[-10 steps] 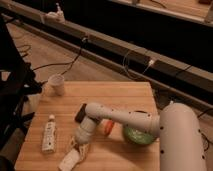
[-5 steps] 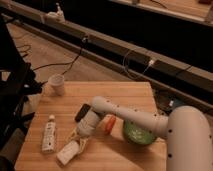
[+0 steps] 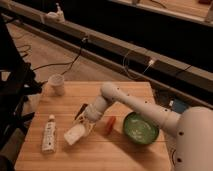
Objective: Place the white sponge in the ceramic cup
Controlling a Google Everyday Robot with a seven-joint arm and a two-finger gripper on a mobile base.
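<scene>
The tool (image 3: 86, 124) hangs low over the bench (image 3: 125, 152), with the sponge (image 3: 74, 135) at its tip, long axis slanting. I cannot tell whether it is clamped on it. The cup (image 3: 57, 84) stands well apart, toward the far left corner.

no text can be read.

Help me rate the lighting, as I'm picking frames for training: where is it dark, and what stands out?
Camera view: dim, warm light overall; the back wall beyond the table goes near black. Camera view: the sponge, cup and tube stand out pale on the wood; the hand, just above the sponge, blends with the pale arm.
</scene>
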